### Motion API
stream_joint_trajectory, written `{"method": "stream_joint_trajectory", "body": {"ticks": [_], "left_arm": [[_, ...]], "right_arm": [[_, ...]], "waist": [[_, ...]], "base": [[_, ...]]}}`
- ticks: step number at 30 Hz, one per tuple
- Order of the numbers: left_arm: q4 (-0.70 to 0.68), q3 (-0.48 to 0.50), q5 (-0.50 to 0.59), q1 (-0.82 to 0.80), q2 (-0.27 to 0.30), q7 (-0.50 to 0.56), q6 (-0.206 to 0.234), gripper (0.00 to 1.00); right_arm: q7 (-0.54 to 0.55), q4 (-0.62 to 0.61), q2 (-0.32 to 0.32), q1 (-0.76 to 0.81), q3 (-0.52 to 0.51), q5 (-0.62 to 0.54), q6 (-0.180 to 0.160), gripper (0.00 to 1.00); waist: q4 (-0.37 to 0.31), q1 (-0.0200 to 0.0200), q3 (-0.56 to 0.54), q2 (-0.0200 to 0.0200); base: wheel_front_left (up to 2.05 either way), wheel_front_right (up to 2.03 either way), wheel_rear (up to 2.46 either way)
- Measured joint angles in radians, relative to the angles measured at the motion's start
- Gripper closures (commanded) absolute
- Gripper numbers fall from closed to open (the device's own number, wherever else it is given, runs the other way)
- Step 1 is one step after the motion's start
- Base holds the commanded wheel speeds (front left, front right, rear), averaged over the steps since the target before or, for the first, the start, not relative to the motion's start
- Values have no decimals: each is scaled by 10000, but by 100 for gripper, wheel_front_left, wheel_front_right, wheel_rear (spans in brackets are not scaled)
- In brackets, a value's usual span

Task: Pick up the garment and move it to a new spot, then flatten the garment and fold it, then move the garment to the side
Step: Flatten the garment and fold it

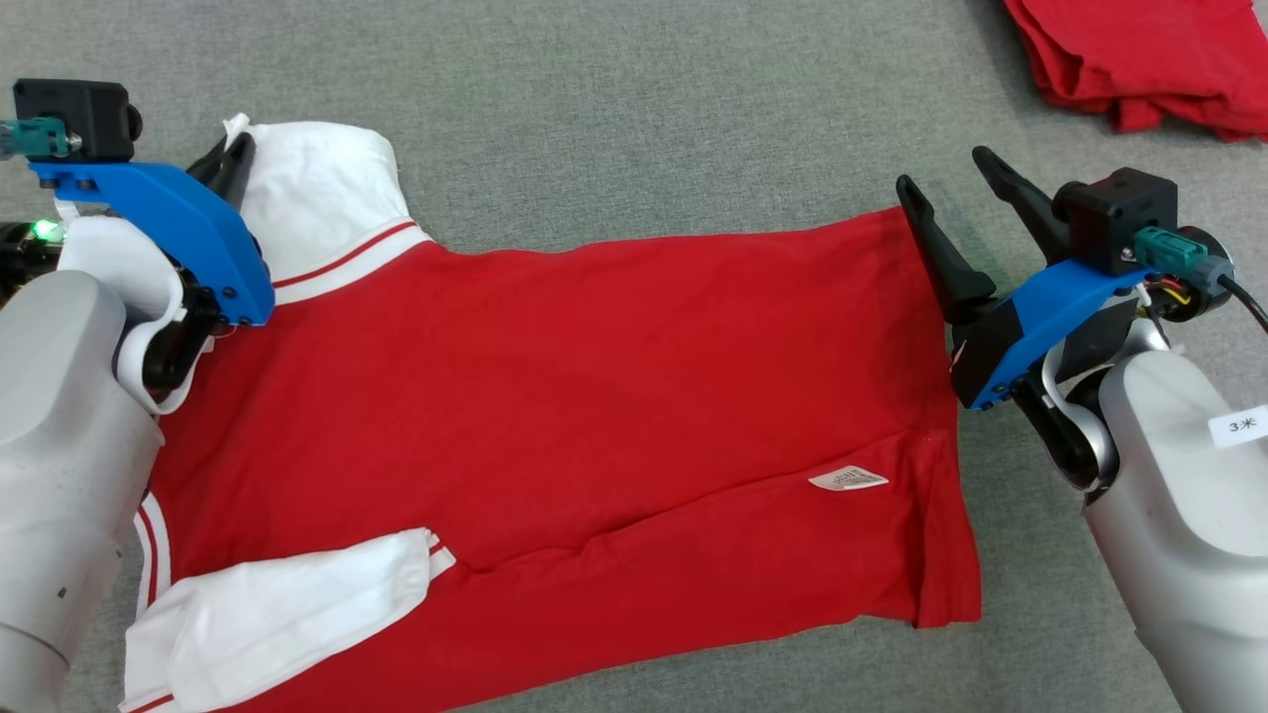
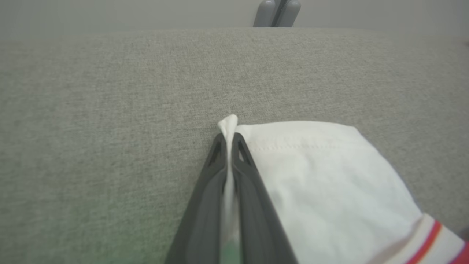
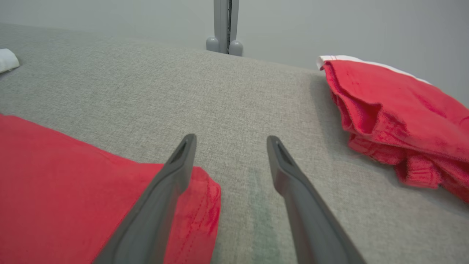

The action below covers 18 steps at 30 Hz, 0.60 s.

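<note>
Left arm: the pale forearm lies over the left end of the garment, its blue wrist bracket angled toward the garment's far left corner. The left gripper points away from the robot, its two dark fingers pressed together on the outer edge of the far white sleeve; in the left wrist view the left gripper pinches a thin fold of that sleeve, and a small tuft of white cloth stands out past the tips. The garment, red with white, red-striped sleeves, lies spread flat and lengthwise across the grey cloth surface, its near sleeve folded inward over the body and a white label showing near its right hem. Right arm: the forearm rises just beside the garment's right hem. The right gripper stands at the garment's far right corner with jaws spread wide and nothing between them; in the right wrist view one finger crosses the red hem corner, the other is over bare surface. A second red garment lies crumpled well beyond the garment's far right corner.
</note>
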Motion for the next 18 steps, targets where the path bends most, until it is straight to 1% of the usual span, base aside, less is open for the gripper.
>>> {"method": "stream_joint_trajectory", "body": {"ticks": [8, 17, 18], "left_arm": [[-90, -499, -75, -73, -38, -573, 0, 100], [-59, -917, -339, -257, -155, -1043, 0, 100], [-36, -949, -349, -289, -159, -1070, 0, 100]], "right_arm": [[788, 222, -322, 47, 418, 543, 0, 0], [1670, 454, -410, 65, 959, 1241, -2, 0], [1839, 472, -447, 31, 1028, 1321, -12, 20]], "waist": [[255, 0, -73, 0], [448, 1, -98, 0], [456, 0, -105, 0]], "base": [[0, 0, 0], [0, 0, 0], [0, 0, 0]]}}
